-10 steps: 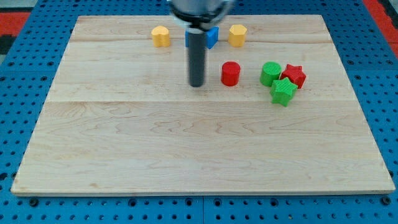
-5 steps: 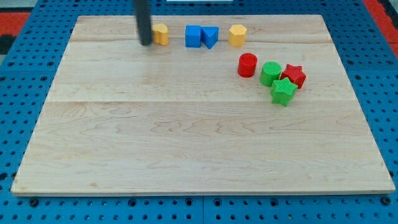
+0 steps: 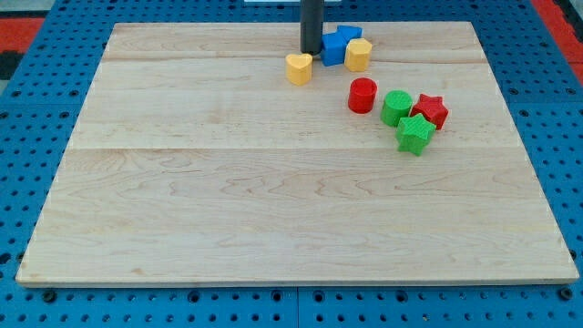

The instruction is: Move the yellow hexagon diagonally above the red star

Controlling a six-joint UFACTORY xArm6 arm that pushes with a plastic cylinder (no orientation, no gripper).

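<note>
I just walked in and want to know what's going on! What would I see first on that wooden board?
First you'd spot my tip, the end of a dark rod near the view's top, just above the yellow heart and touching the blue blocks. The yellow hexagon sits against those blue blocks on their right. Lower right is a bright bunch: a red cylinder, a green cylinder, the red star and a green star.

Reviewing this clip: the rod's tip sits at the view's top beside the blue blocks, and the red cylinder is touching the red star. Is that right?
Not quite. In the camera view the red cylinder stands apart from the red star; the green cylinder sits between them. The rest holds: my tip is at the view's top, just left of the blue blocks.
</note>
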